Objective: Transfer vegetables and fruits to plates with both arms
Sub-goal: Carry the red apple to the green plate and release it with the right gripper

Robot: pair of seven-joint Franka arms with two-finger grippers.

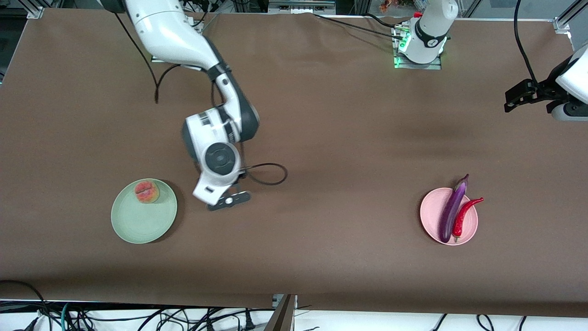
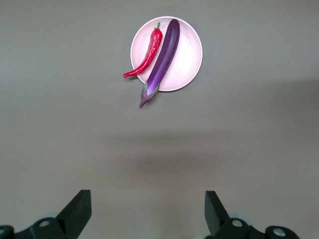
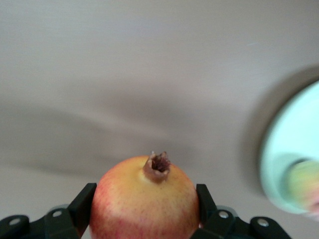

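My right gripper (image 3: 145, 195) is shut on a round red-and-yellow fruit (image 3: 144, 201) with a brown crown, one finger on each side. In the front view the right gripper (image 1: 228, 200) hangs over the bare table beside the mint green plate (image 1: 142, 225), and its hand hides the fruit. A peach (image 1: 146, 191) lies on that plate. The purple eggplant (image 1: 452, 209) and the red chili (image 1: 464, 216) lie side by side on the pink plate (image 1: 429, 211). My left gripper (image 2: 148, 209) is open and empty, high over the table at the left arm's end, where it waits.
A black cable loop (image 1: 268, 174) hangs from the right wrist just above the brown table (image 1: 330, 138). The right wrist view shows the green plate (image 3: 284, 139) with the blurred peach (image 3: 305, 181) to one side of the held fruit.
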